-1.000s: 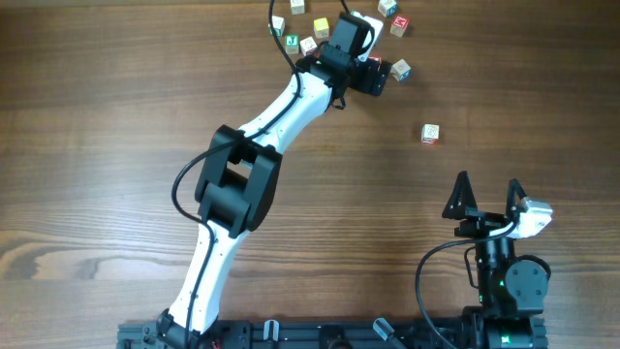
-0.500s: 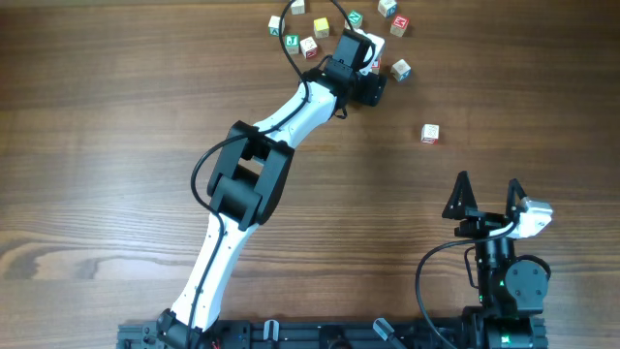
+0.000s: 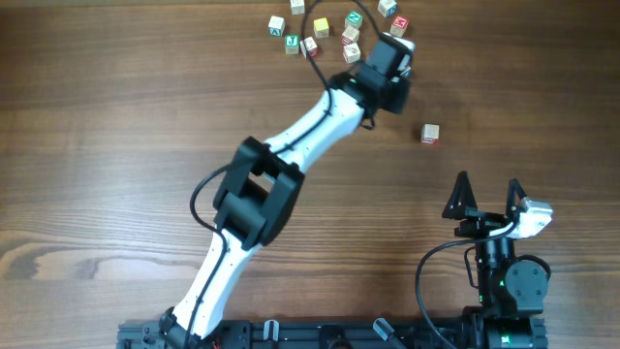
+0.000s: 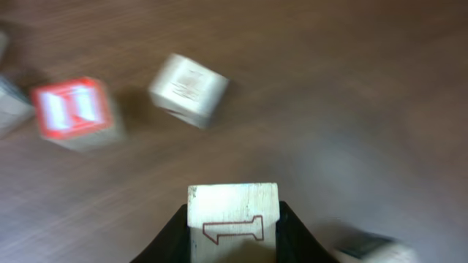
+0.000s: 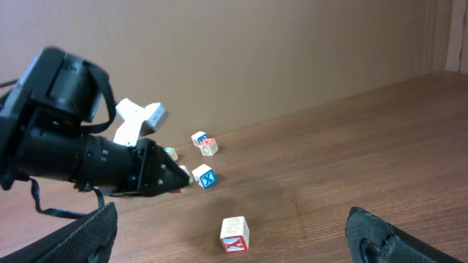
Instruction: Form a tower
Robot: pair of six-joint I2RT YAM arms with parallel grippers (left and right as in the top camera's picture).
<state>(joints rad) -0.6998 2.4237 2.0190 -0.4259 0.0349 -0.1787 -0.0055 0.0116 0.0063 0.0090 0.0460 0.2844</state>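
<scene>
No tower is in view; every cube I see stands singly. My left gripper (image 3: 395,87) at the far side of the table is shut on a pale wooden cube (image 4: 234,221) with a red outline printed on its face. The black fingers (image 4: 292,234) press both its sides, and its tip (image 5: 179,179) points toward a blue X cube (image 5: 203,176). A lone cube with a red Y face and cream top (image 3: 430,134) (image 5: 235,234) stands apart to the right. My right gripper (image 3: 487,189) (image 5: 230,213) hangs open near the front edge, holding nothing.
Several loose letter cubes (image 3: 323,27) lie scattered along the far edge behind the left arm. In the left wrist view, a red-faced cube (image 4: 73,113) and a pale cube (image 4: 189,89) lie beyond the held one. The wooden table (image 3: 116,116) stretches left.
The left gripper swung right along the far cubes and closed from wide open onto the pale cube. The right arm and the lone Y cube have not moved.
</scene>
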